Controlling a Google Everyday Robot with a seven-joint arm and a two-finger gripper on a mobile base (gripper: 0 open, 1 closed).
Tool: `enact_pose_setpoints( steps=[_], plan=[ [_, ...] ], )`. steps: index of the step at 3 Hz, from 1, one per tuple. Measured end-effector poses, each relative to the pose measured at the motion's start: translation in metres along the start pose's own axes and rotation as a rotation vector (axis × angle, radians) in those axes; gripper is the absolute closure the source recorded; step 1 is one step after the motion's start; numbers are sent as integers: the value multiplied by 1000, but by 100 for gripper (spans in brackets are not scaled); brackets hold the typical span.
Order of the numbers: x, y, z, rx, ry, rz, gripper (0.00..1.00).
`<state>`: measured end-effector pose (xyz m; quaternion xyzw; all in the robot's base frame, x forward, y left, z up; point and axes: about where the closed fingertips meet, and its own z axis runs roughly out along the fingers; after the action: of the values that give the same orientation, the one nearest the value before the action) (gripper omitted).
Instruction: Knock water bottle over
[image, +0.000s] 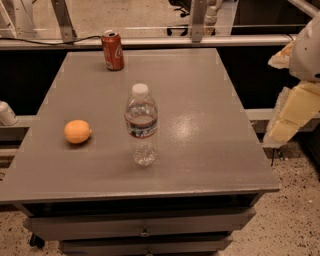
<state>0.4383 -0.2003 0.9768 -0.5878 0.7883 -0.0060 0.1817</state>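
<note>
1. On the counter (210, 150), mid-front: water bottle (141, 125) upright, well apart from orange (77, 131) and soda can (112, 50), so it has room to topple.
2. End effector (294, 112) hangs off the right edge, clear of the bottle; spread wide.
3. Likely staged for a sideways swipe.

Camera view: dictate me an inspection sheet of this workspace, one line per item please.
Surface: grey table, drawers below.
Job's things: water bottle upright, near the middle, capped.
Clutter: red soda can upright at the far edge; orange fruit left of the bottle, apart from it.
Grippers: gripper at the right edge, off the table, clear of the bottle.
Cables: dark cable along the rail behind.
Surroundings: speckled floor; metal rail.
</note>
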Motion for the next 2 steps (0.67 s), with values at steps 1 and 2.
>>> enact_pose_setpoints(
  steps=[1, 2],
  plan=[
    [-40, 5, 1, -3, -125, 61, 0],
    [-84, 9, 7, -3, -280, 128, 0]
  ],
)
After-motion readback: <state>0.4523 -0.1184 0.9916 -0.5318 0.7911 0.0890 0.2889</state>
